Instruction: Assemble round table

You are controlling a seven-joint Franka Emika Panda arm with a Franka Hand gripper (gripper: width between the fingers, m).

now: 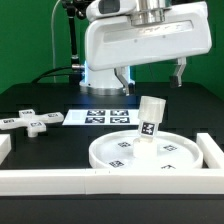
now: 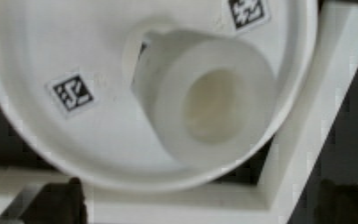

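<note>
Leg (image 1: 150, 118) stands on disc (image 1: 128, 153); only wrist view shows its hollow end; jaws wide.

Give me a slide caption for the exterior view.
Cylinder leg stands on the large disc; the cross-shaped piece lies apart at the exterior view's left.
</note>
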